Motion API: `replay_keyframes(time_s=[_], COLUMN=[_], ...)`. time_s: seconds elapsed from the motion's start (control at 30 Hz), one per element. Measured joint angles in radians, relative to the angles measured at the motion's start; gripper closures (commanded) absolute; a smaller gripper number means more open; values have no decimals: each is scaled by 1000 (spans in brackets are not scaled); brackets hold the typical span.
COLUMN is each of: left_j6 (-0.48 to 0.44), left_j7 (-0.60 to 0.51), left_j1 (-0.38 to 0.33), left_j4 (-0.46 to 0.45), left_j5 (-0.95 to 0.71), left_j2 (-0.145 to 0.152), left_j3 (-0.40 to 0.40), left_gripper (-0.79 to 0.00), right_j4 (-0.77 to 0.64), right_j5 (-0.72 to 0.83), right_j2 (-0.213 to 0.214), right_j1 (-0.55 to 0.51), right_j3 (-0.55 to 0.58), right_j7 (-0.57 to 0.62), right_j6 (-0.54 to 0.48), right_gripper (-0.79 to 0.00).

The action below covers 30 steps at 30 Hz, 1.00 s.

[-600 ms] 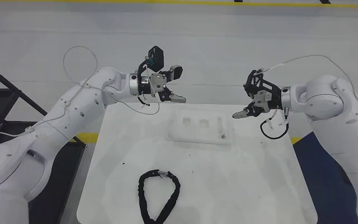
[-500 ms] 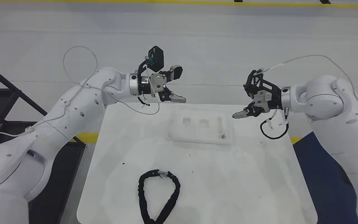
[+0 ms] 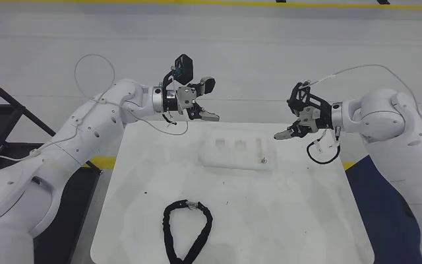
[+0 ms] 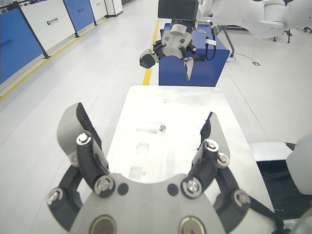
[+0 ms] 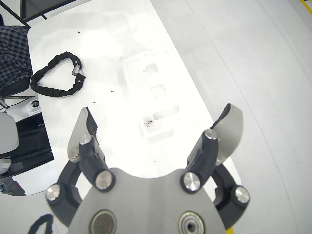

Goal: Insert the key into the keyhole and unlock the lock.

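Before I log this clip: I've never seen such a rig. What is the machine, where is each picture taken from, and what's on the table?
This is a two-armed robot at a white table. The wide picture looks down from a camera above its arms. The other two come from a camera on each wrist, so each shows its own gripper up close. The left gripper and the right gripper are open and hold nothing, near the table's far corners. On the table lies a white tray with recesses, and a key on its end nearer the right gripper. A black chain lock lies in a loop near the robot's edge.
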Motion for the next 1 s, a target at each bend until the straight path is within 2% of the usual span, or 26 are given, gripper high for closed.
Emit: replay_keyframes(time_s=[0.13, 0.23, 0.47, 0.67, 0.77, 1.0], left_j6=[0, 0, 0, 0, 0, 0], left_j7=[0, 0, 0, 0, 0, 0], left_j1=[0, 0, 0, 0, 0, 0], left_j4=[0, 0, 0, 0, 0, 0], left_j5=[0, 0, 0, 0, 0, 0], left_j2=[0, 0, 0, 0, 0, 0], left_j3=[0, 0, 0, 0, 0, 0], left_gripper=[-785, -785, -785, -785, -785, -785], right_j4=[2, -13, -78, -85, -74, -27], right_j5=[-8, -9, 53, 67, 62, 34], right_j2=[0, 1, -3, -21, -35, -67], right_j1=[-24, -45, -109, -140, -146, -154], right_j3=[5, 4, -24, -89, -130, -197], right_j7=[-38, -35, 78, 146, 150, 75], right_j6=[59, 173, 521, 731, 788, 848], right_gripper=[-785, -785, -785, -785, -785, -785])
